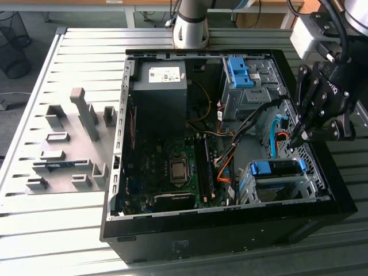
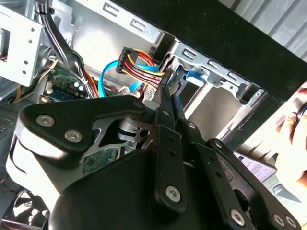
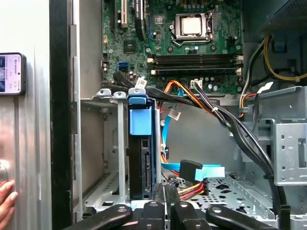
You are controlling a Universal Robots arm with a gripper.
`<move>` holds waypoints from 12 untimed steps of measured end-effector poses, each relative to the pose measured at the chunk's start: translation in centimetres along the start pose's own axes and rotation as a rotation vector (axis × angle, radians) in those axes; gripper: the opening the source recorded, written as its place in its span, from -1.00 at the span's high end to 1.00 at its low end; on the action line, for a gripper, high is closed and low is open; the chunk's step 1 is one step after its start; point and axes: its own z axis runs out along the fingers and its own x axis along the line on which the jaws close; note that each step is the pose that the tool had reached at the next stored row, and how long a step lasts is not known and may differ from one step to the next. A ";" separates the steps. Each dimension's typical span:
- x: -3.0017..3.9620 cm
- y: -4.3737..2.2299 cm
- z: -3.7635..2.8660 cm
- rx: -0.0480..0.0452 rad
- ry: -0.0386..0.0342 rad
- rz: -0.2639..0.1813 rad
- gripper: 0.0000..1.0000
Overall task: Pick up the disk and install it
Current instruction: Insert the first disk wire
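Hovering: hand [image 1: 300, 138] inside the computer case [image 1: 230, 230], beside the drive cage [image 1: 282, 187]
Hand: fingers clenched together, grasping nothing
Disk [image 3: 141, 148]: seated in that cage

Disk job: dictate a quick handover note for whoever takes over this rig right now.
Hand: the robot's black hand is shut on nothing. It is inside the open black computer case, beside the lower metal drive cage.
Disk: the silver-metal disk with blue rails stands in that cage, free of the hand.
Done: disk placed in the cage.
Left: full seating cannot be judged; the black connector with coloured wires lies apart from the disk.
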 end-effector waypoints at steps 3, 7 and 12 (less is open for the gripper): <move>-0.51 0.01 0.31 0.0008 0.0010 -0.021 0.65; -0.73 0.01 0.52 0.0011 0.0064 -0.022 0.50; -0.79 0.00 0.98 0.0012 0.0107 -0.023 0.50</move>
